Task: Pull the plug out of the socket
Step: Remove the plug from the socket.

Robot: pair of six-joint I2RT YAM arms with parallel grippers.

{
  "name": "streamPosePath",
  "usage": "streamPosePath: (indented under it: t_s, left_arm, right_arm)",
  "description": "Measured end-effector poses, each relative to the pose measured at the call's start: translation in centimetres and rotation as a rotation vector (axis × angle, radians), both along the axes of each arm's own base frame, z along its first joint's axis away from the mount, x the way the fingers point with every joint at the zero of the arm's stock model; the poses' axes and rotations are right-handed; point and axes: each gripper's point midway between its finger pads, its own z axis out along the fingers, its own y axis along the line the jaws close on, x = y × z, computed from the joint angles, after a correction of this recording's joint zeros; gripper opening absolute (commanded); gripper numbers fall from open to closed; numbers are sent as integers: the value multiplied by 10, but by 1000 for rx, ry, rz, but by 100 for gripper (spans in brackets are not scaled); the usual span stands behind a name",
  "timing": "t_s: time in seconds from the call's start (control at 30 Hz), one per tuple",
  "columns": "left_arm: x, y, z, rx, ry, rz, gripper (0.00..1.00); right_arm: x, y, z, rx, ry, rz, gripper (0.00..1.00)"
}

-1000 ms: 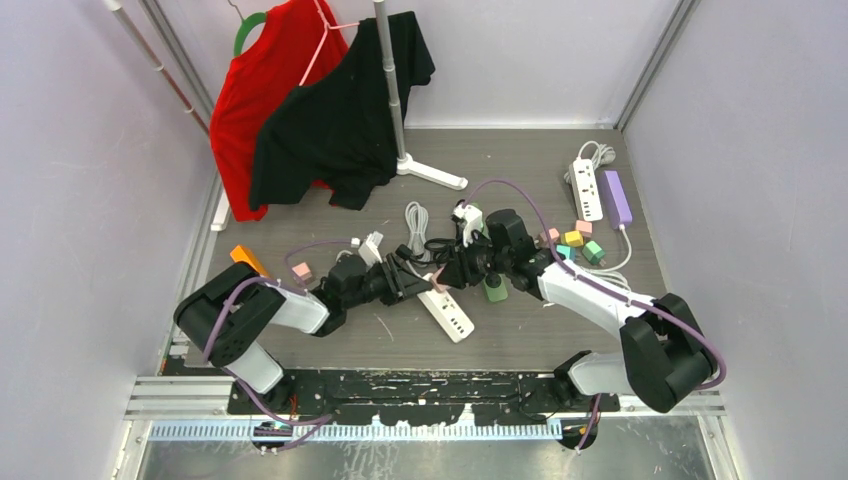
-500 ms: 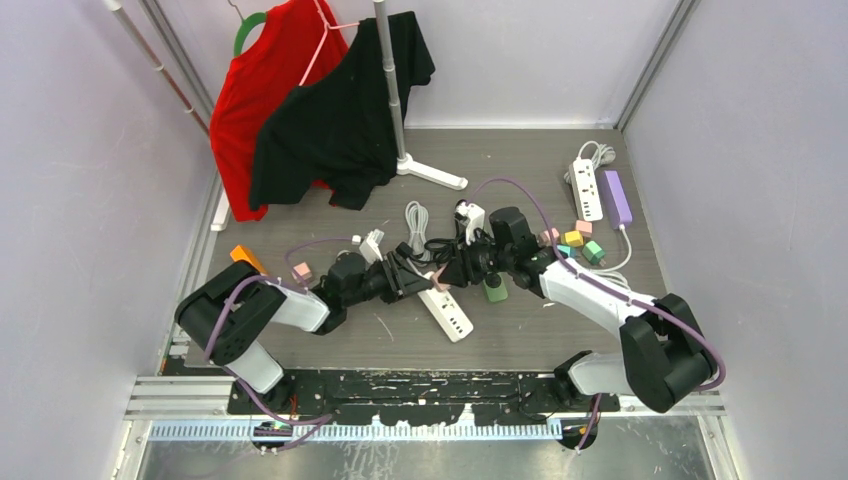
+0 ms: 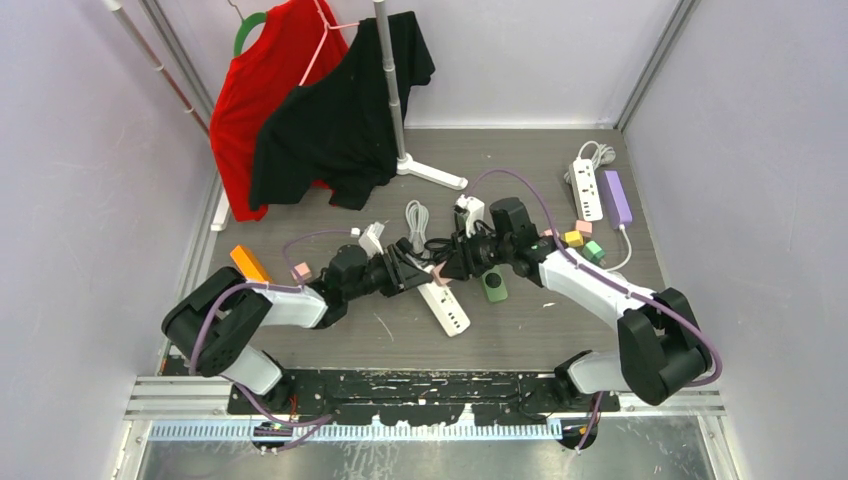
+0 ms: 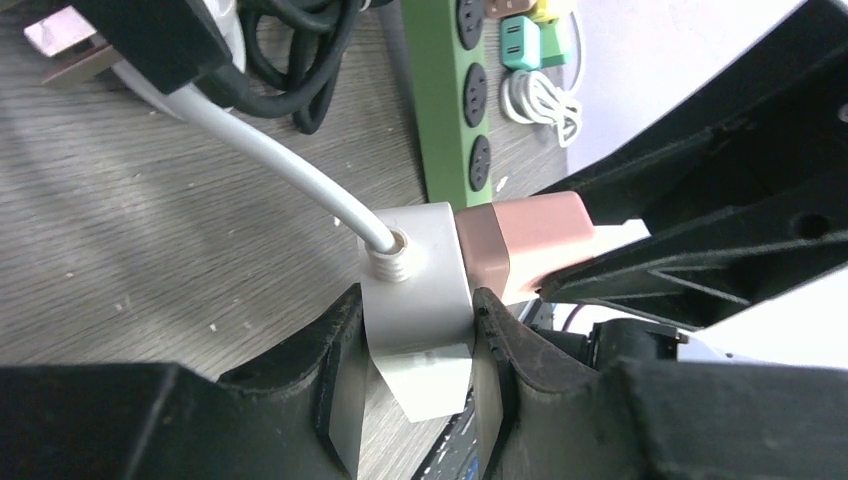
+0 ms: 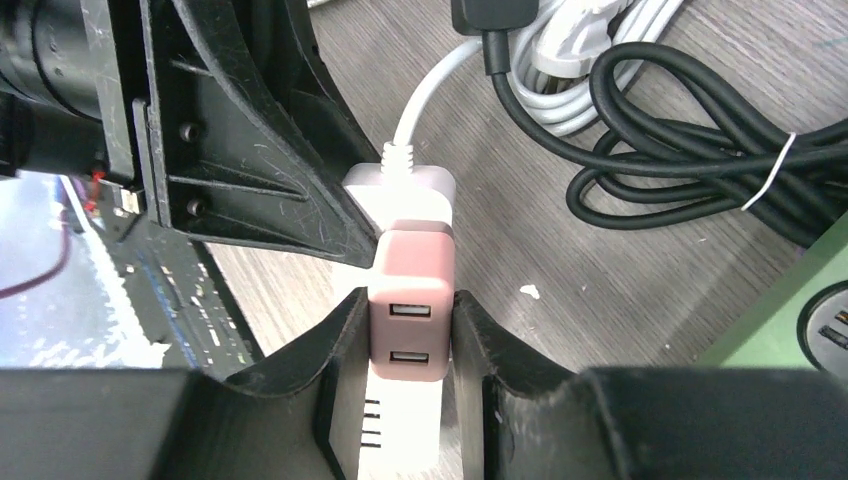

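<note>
Left jaws clamped on the cord end of the white power strip (image 4: 415, 265); right jaws clamped on the pink plug (image 5: 412, 290), which touches the strip.

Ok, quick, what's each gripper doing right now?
Left gripper: closed on the white power strip at its cord end.
Right gripper: closed on the pink USB charger plug.

the prongs of the pink square usb plug (image 4: 520, 245) are hidden where it meets the white plastic power strip (image 4: 420, 260), so their depth cannot be told; the strip's cord end is covered by the black fingers (image 4: 335, 385) of the left gripper (image 4: 415, 310); in the right wrist view the green power strip (image 5: 790, 320) is cut by the edge
</note>
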Motion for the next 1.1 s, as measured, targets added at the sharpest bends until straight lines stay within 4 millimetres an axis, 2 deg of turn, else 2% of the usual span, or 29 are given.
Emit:
streamPosePath:
  t_s: [0.2,0.33,0.5,0.6,0.67,0.8,0.83,0.87,0.97,1.07,1.1]
  left_arm:
    - [-5,3,-13,69,72,-7,0]
    - [-3,1,-8,77,58,-4,0]
    - [5,0,10,43,-4,10,0]
    - [1,21,-14,96,51,33,0]
    - [-1,28,-22,102,91,42,0]
    - [0,30,-22,98,96,43,0]
    - [-1,30,-21,95,94,41,3]
    - [-1,29,-20,93,92,38,18]
    - [-1,29,-19,87,83,32,44]
    - [-2,30,-21,97,70,25,63]
    - [-4,33,-27,117,69,23,67]
  right_arm:
    - [-8,15,-3,-57,-61,22,1]
    - [-2,5,1,-53,-60,-34,1]
    - [4,-7,13,52,22,-57,1]
    - [18,-23,26,113,24,-115,1]
    - [26,-29,38,159,-9,-143,1]
    - [7,-6,56,191,-67,-50,1]
    - [1,-1,59,193,-76,-20,1]
    - [-3,2,60,187,-83,2,1]
    - [0,-6,61,179,-81,3,1]
    - [4,-17,65,184,-77,-1,1]
    - [5,-20,66,188,-74,-1,1]
